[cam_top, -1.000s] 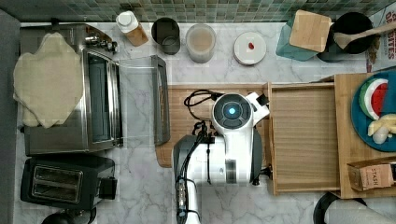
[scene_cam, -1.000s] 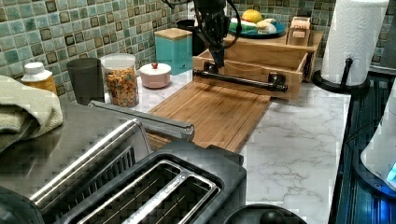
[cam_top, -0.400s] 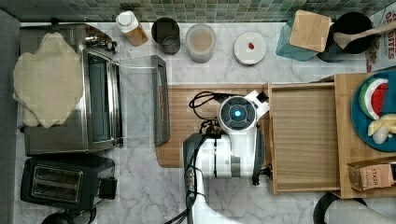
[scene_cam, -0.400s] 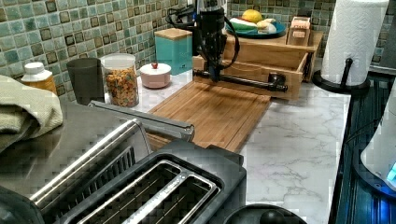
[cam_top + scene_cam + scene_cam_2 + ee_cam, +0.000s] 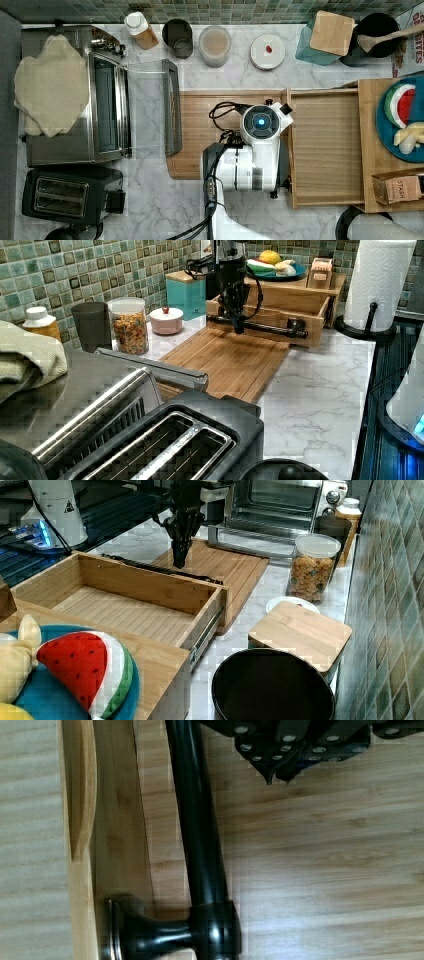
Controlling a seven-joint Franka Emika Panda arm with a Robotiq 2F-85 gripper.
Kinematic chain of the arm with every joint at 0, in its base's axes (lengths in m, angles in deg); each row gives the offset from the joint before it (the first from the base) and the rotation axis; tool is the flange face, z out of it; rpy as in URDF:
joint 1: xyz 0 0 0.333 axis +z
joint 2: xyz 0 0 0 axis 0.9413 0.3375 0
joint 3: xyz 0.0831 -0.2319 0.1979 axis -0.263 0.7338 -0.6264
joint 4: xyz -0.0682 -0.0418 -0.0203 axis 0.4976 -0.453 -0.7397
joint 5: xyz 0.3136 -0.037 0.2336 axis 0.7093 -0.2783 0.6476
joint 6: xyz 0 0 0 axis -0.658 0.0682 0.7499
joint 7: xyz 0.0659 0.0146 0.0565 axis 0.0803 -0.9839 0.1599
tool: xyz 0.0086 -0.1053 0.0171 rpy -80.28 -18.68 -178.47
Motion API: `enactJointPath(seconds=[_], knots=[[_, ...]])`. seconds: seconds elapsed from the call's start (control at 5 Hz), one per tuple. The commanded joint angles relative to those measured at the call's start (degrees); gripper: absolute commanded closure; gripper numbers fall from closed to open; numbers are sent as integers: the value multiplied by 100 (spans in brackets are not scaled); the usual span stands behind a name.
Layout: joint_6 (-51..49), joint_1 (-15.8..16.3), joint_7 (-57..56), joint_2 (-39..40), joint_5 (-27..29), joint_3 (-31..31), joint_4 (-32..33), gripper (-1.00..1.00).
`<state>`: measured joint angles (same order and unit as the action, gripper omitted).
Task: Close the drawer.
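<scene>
Drawer (image 5: 326, 150) pulled out from cabinet (image 5: 372, 145) toward top view's left, over cutting board (image 5: 200, 130) on table (image 5: 150, 200); tool (image 5: 239, 326) above board, just beside drawer's bar handle (image 5: 260, 327). Plate (image 5: 387, 125) and box (image 5: 400, 187) on cabinet top. Toaster oven (image 5: 100, 115) at top view's left, toaster (image 5: 65, 195) below it; jars (image 5: 214, 46) along top view's upper edge

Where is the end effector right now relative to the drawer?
In the left view the end effector hangs just in front of the open drawer, at its dark handle bar, above the far end of the cutting board.
</scene>
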<state>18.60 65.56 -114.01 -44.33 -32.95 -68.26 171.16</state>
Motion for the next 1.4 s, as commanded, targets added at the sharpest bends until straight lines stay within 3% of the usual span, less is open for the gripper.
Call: enactJointPath(seconds=[0.2,0.4,0.6,0.8,1.2,1.4], knots=[[839,-603,-1262,186,-154,351,-163,100],[699,-753,-1610,424,-95,448,-413,100],[310,-838,-1509,556,-387,637,-763,100],[-104,-860,-1934,952,-231,1089,-1423,100],[274,-1676,-3102,1731,-113,1316,-2399,100],[324,-1887,-3429,1937,-66,1549,-2727,100]])
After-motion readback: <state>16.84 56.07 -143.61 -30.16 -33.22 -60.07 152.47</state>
